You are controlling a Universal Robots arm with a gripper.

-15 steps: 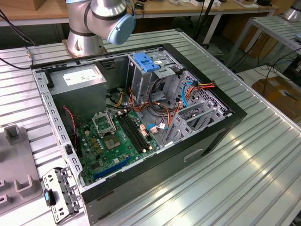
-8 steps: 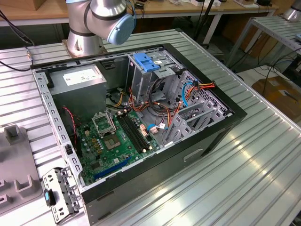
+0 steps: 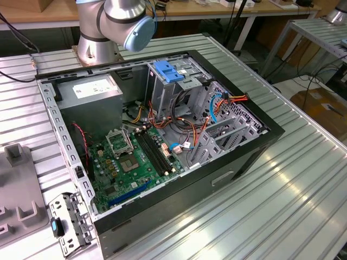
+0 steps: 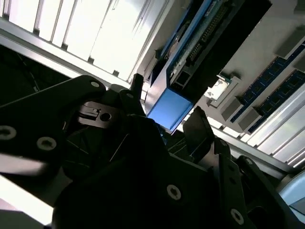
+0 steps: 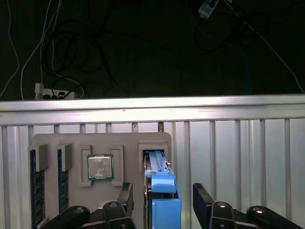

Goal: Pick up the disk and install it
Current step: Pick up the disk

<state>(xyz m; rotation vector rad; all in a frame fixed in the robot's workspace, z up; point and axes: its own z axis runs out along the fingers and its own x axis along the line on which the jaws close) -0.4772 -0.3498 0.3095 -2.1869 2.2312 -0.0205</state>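
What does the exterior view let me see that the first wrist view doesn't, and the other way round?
Exterior view: the open computer case with its green motherboard, and the arm's base. First wrist view: the open gripper straddling the disk, which stands on edge in a grey tray beside a processor chip and memory sticks; cables on the dark floor beyond. Shared: the ribbed metal table.
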